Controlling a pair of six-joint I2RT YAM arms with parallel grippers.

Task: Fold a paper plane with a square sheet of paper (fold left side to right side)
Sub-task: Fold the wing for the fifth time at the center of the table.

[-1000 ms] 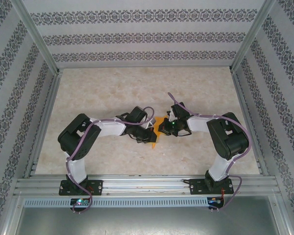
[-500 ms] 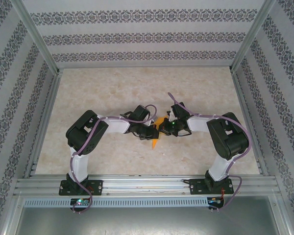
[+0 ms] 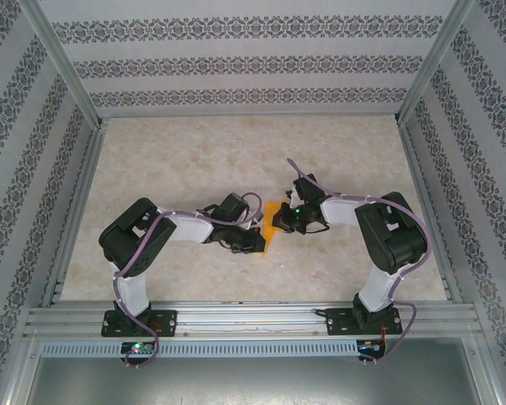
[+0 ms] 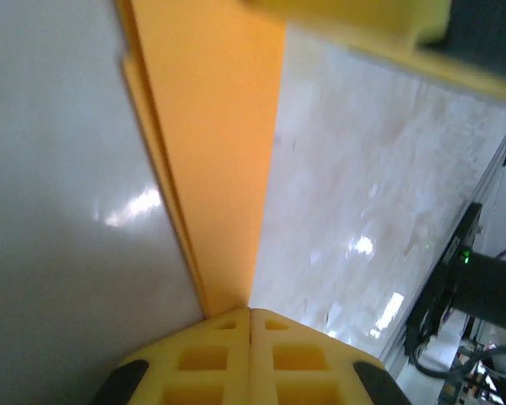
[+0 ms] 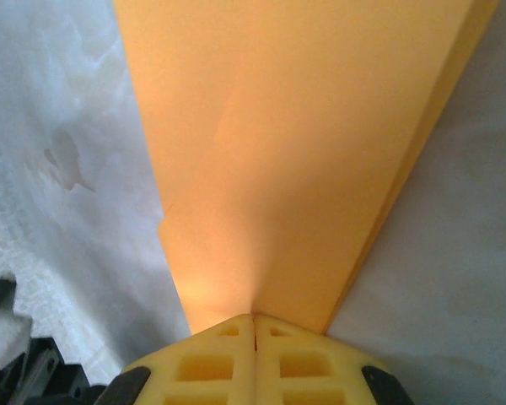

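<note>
Table [image 3: 194, 160], pale and marbled, is closed in by patterned walls [image 3: 236, 63] on the far, left and right sides. From the near edge the left arm [image 3: 143, 240] and the right arm [image 3: 388, 236] both bend inward, and their wrists meet a little right of the table's middle, nearer the near edge than the far one.

Between them is the orange paper [image 3: 271, 228], folded into a narrow wedge. It sits low over the table; whether it touches the surface cannot be told.

The left gripper [image 3: 255, 241] comes at the paper from the left. In its wrist view the left gripper [image 4: 250, 310] has its yellow fingers [image 4: 211, 359] pressed together, with the orange paper [image 4: 219, 152] running up from the seam, its left edge showing stacked layers.

The right gripper [image 3: 281, 221] comes from the right. In its wrist view the right gripper [image 5: 255, 319] is likewise closed tight, fingertips nipping the orange paper [image 5: 295, 152], which widens away from them.
</note>
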